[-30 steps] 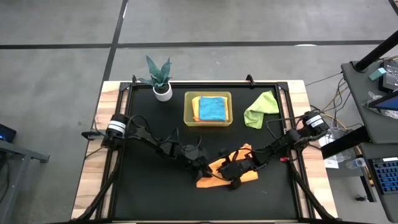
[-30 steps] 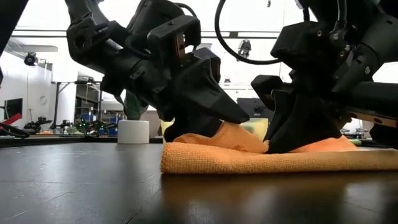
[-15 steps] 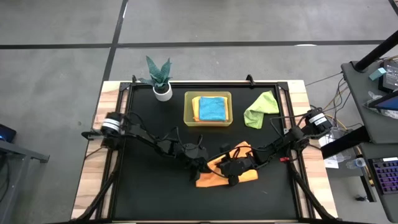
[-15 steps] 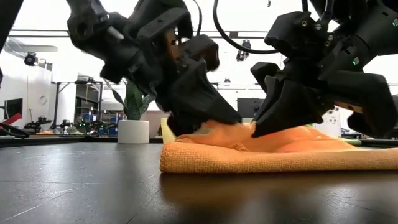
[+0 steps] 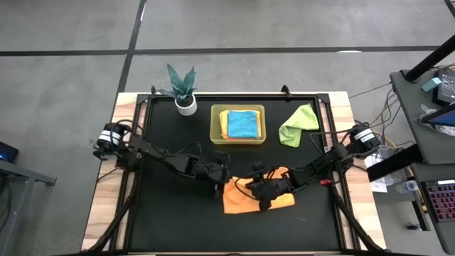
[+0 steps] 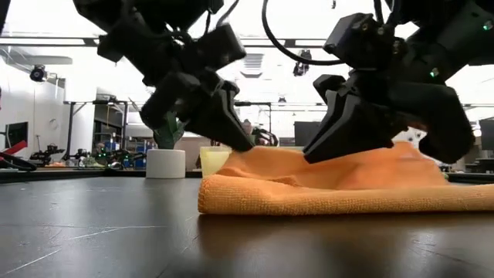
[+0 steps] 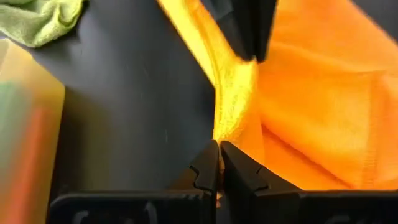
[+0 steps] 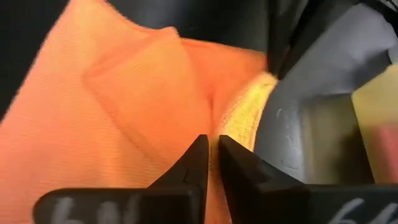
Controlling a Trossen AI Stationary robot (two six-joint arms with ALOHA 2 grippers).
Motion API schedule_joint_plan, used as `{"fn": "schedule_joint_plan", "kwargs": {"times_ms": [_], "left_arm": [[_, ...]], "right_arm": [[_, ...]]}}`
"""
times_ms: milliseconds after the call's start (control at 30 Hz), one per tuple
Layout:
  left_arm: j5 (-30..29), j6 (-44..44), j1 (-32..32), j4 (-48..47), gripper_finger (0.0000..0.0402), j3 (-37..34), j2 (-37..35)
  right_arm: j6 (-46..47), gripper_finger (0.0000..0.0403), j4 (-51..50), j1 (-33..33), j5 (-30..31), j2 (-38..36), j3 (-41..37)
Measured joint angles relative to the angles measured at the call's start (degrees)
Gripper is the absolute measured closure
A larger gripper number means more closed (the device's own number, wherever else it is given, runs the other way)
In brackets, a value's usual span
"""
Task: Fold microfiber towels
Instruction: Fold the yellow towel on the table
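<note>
While both arms work low over the black table point(image 5: 170, 213), most of the job looks unfinished to me: the yellow-green bin point(image 5: 216, 135) at the back holds a teal blue towel point(image 5: 242, 124) lying flat on top of an orange one whose edge peeks out, so a couple seem done, though from up there I can't say how neatly they are folded. Beside the bin the lime green towel point(image 5: 298, 125) sits crumpled and untouched, and I see no pink one anywhere. Near the front of the table, the orange towel point(image 5: 245, 201) is mid-fold, its near layer flat and its back edge raised. The left gripper point(image 5: 222, 186) is pinched tight on that edge at one end; the right gripper point(image 5: 264, 190) is nipped on the cloth further along, fingers nearly together. Compared with a second ago, the left fingers have gone from open to clamped, both grippers have risen from pressing down on the cloth, and the pinched edge now stands lifted off the lower layer.
</note>
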Motion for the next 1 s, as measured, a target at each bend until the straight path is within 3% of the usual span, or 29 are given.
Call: {"fn": "schedule_joint_plan", "kwargs": {"times_ms": [300, 433, 600, 800, 1000], "left_arm": [[-1.6, -7.4, 0.1, -5.6, 0.0391, -0.2, 0.2], [-2.0, -9.0, 0.2, -6.2, 0.0346, -0.3, 0.2], [-7.7, -10.6, 0.3, -11.6, 0.0268, -0.5, 0.3], [-6.3, -12.0, 0.3, -12.4, 0.0195, -0.2, -0.2], [-2.9, -12.0, 0.3, -11.1, 0.0187, 0.4, -2.4]], "right_arm": [[1.9, 0.0308, -1.4, -0.7, 0.3, -0.6, 0.1], [2.4, 0.0287, -1.7, -0.7, 0.3, -1.3, 0.2], [4.6, 0.0271, -6.3, -0.7, 0.3, -4.4, 0.2], [10.4, 0.0268, -16.9, -0.7, 0.4, -10.4, 0.2], [15.2, 0.0311, -30.4, -2.5, 0.9, -18.0, -0.3]]}}
